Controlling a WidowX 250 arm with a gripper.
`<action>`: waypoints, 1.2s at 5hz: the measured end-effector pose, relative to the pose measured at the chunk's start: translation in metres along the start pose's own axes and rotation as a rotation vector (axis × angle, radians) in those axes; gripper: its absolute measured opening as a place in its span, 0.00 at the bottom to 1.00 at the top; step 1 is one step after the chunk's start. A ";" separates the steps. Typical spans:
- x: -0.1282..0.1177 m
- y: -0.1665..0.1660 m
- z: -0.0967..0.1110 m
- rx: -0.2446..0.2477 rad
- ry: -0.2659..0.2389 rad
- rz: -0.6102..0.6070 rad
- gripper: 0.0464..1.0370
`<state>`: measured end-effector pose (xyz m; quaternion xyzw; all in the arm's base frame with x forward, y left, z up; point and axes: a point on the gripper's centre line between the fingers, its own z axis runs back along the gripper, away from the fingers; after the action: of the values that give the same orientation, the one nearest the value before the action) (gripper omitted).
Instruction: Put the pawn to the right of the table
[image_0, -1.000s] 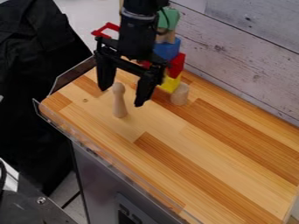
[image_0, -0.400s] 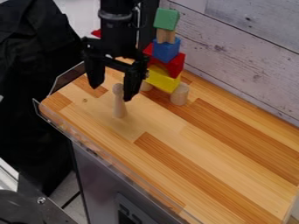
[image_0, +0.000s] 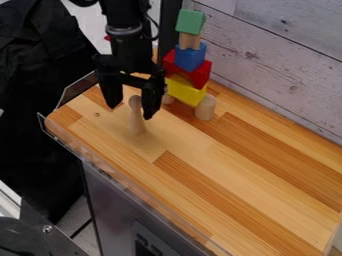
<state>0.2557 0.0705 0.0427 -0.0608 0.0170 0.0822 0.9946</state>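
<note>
The pale wooden pawn (image_0: 136, 116) stands upright on the left part of the wooden table (image_0: 227, 170). Above it hangs the black gripper (image_0: 129, 111), its two fingers spread apart. In the picture the pawn's head shows between the fingertips, with one finger on each side. Nothing is clamped by the gripper, and whether a finger touches the pawn I cannot tell.
Right behind the gripper rises a block stack: a yellow block (image_0: 186, 91), a red one (image_0: 190, 71), a blue one (image_0: 190, 56) and a green one (image_0: 190, 21) on top, over wooden cylinders (image_0: 206, 108). A plank wall (image_0: 280, 65) borders the back.
The gripper has moved left, away from the block stack, then slightly lower toward the pawn. More of the stack shows now. The pawn stands where it was.
</note>
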 end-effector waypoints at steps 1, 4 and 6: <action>0.004 0.002 -0.007 -0.003 0.024 0.003 0.96; 0.007 0.012 -0.021 0.016 0.097 0.040 0.64; 0.006 0.013 -0.021 0.025 0.101 0.059 0.31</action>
<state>0.2589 0.0817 0.0203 -0.0518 0.0702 0.1084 0.9903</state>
